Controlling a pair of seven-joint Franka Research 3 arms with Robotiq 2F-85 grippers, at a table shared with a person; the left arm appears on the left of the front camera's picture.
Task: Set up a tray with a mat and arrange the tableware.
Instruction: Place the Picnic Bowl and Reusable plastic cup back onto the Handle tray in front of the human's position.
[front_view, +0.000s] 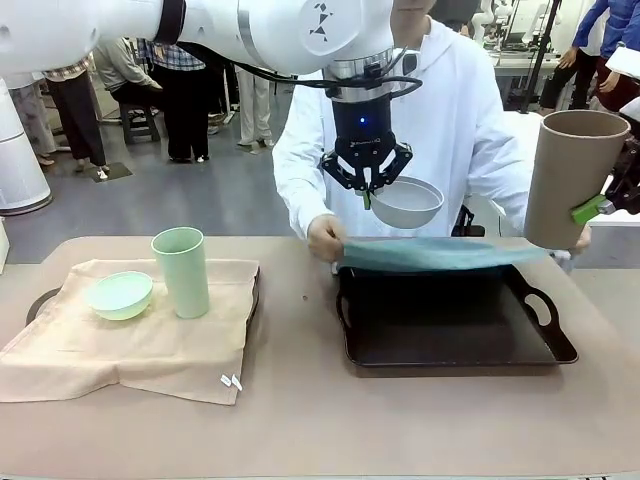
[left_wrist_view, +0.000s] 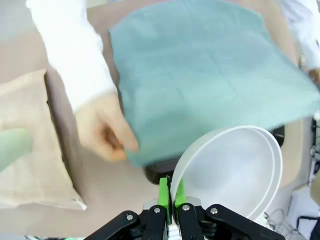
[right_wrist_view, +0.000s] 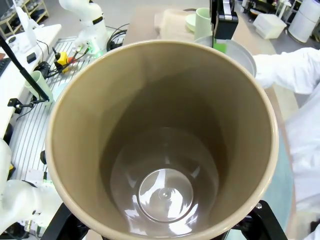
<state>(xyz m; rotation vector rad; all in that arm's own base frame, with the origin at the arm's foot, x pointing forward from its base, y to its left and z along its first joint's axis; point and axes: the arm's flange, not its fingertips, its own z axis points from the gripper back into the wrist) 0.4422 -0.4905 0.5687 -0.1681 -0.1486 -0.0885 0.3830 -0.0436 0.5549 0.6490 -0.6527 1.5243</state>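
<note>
Front view: brown table; dark rectangular tray with loop handles, right of centre, a soft teal mat stretched flat above it by a person's hands; a beige cloth at left carries a matte pale green cup and a shallow pale green bowl.
Held items: tall tan cup, smooth and glossy inside, gripped at its wall by the widely parted right gripper above the tray's right end; round white bowl, its rim pinched in the fully closed left gripper above the mat.

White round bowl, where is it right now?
In the front view the white round bowl hangs mid-air at centre, pinched by its rim in the left gripper, just above the teal cloth mat a person holds over the black tray.
</note>
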